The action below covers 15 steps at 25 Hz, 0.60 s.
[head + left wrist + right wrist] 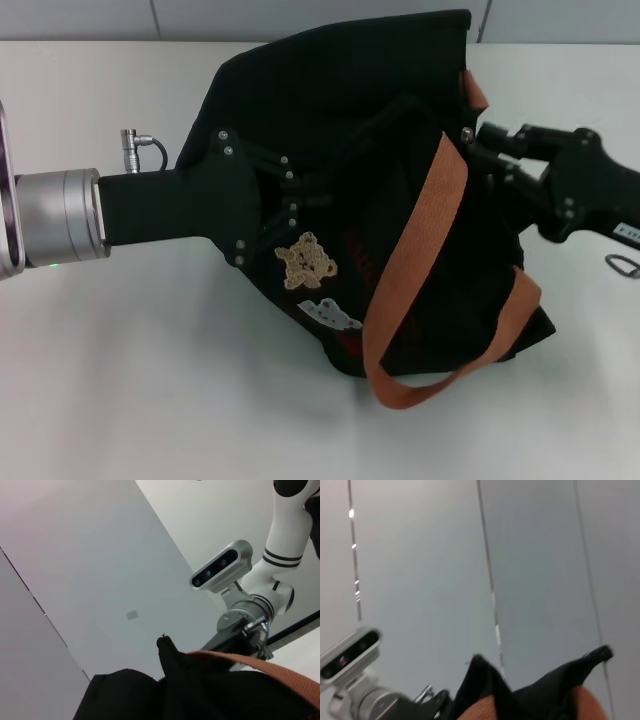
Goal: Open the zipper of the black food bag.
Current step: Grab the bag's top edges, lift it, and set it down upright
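Flanking one black food bag [340,130], seemingly two tools.

Your head camera looks down on the worktop [120,400]; both wrist cameras face upward, close against the bag [340,200].

Black food bag [540,692] fabric bunched along bottom edge, peaks at lower centre and lower right. Orange-brown strap [481,711] patches at bottom centre and bottom right. Left arm's wrist camera [350,652] and silver cuff, lower left. Grey panelled wall [420,570] fills rest.
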Each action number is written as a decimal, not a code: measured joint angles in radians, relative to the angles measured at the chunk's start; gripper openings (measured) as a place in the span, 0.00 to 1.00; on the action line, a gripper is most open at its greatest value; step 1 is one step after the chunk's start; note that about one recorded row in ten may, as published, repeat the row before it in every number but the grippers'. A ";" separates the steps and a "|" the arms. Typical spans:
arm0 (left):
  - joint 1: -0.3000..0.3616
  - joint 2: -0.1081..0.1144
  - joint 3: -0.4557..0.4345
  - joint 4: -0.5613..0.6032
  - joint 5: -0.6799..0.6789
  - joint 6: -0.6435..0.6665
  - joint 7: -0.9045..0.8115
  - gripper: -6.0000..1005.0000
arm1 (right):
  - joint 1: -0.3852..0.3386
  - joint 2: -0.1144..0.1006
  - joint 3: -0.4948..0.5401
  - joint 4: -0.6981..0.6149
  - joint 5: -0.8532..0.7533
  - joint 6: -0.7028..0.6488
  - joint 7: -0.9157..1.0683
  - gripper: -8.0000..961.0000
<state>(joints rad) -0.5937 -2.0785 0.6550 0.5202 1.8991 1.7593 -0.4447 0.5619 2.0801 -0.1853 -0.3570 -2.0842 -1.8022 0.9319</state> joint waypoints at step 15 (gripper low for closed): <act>-0.007 0.000 0.000 -0.008 0.000 -0.002 0.014 0.08 | -0.031 0.000 -0.043 0.022 0.051 -0.014 -0.087 0.24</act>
<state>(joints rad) -0.6008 -2.0785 0.6550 0.5123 1.8994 1.7574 -0.4310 0.5307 2.0800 -0.2279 -0.3351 -2.0330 -1.8162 0.8449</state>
